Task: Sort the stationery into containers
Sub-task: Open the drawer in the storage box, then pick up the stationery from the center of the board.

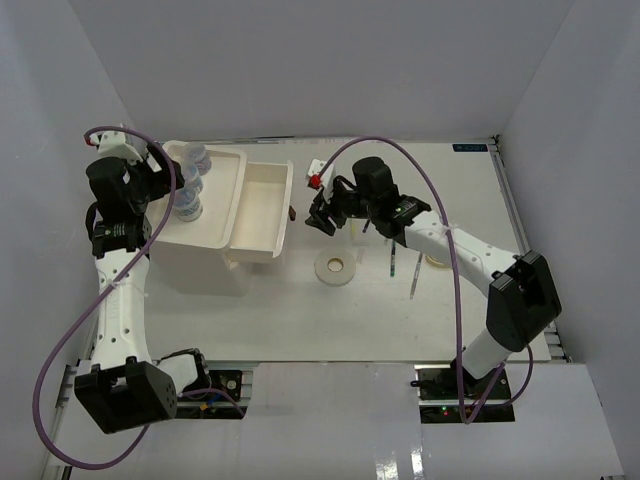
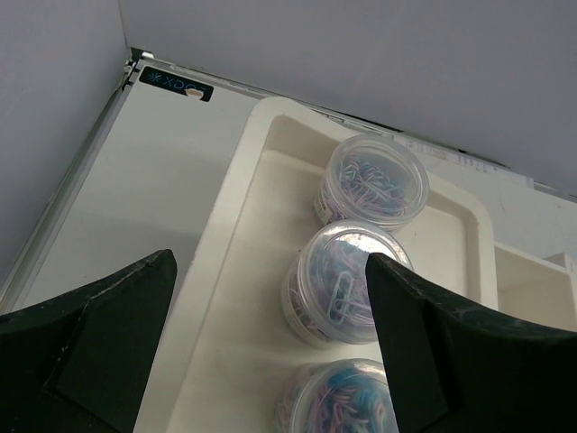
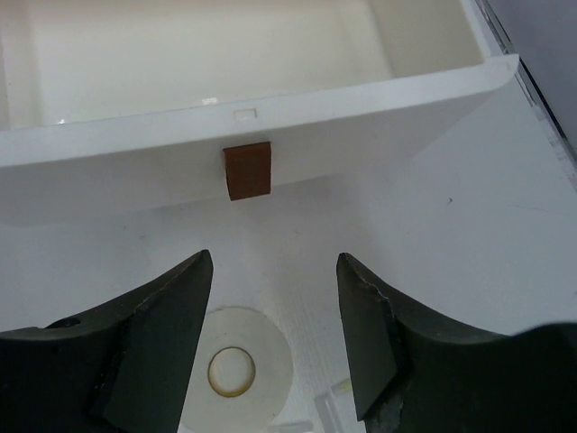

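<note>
From above, the drawer point(image 1: 262, 210) stood open near the tape ring point(image 1: 335, 268) on the worktop point(image 1: 450, 190); by left wrist, the left jaws hung spread over the jars point(image 2: 347, 280) in the tray point(image 2: 236, 194); by right wrist, the right jaws gaped (empty) before the knob point(image 3: 247, 170), probably best backed clear, then lowered astride the ring's rim.

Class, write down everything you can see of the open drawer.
The drawer is a white, glossy, plastic-looking open-topped tray with thin straight walls. It stands pulled out sideways from the white box, level, and nothing shows inside it. A small flat brown knob sits mid-front, just under a tiny rectangular slot. The right gripper faces the knob, jaws open, not touching it.
</note>
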`<action>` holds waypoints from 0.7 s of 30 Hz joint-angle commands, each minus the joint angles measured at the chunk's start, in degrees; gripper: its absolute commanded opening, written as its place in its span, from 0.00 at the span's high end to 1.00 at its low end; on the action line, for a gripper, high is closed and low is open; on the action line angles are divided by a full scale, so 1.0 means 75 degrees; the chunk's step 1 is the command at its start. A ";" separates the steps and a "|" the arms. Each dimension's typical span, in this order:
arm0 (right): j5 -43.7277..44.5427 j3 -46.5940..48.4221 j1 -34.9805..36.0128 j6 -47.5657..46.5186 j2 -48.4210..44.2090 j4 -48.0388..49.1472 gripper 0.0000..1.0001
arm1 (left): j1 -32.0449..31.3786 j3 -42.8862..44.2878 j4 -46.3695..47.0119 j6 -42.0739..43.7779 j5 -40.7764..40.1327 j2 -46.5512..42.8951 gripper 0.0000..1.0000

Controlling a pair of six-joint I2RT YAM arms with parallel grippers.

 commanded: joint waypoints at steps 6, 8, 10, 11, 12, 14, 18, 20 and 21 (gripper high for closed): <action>0.2847 -0.0648 -0.0029 0.2282 -0.0438 -0.0664 0.33 | 0.0037 -0.0040 0.0206 -0.0107 0.0164 -0.0337 0.03; 0.3224 -0.0720 -0.0029 0.2951 -0.0216 -0.1062 0.31 | 0.0048 -0.0052 0.0218 -0.0119 0.0164 -0.0361 0.03; 0.3680 -0.0778 -0.0017 0.3442 0.0088 -0.1401 0.29 | 0.0048 -0.0075 0.0230 -0.0118 0.0106 -0.0384 0.03; 0.3763 -0.0813 -0.0005 0.3851 0.0171 -0.1461 0.27 | 0.0037 -0.0075 0.0230 -0.0119 0.0082 -0.0384 0.03; 0.3891 -0.0895 0.0018 0.4041 0.0346 -0.1508 0.25 | 0.0037 -0.0098 0.0230 -0.0107 0.0059 -0.0396 0.03; 0.4301 -0.0954 0.0088 0.4485 0.0511 -0.1567 0.23 | 0.0037 -0.0098 0.0230 -0.0107 0.0047 -0.0407 0.03; 0.4853 -0.0943 0.0229 0.5013 0.0933 -0.1649 0.20 | 0.0037 -0.0087 0.0230 -0.0107 0.0012 -0.0407 0.03; 0.5169 -0.0849 0.0264 0.5214 0.1167 -0.1789 0.20 | 0.0037 -0.0098 0.0230 -0.0095 -0.0012 -0.0407 0.03; 0.5298 -0.0837 0.0288 0.5389 0.1261 -0.1813 0.20 | 0.0037 -0.0087 0.0230 -0.0095 -0.0012 -0.0407 0.03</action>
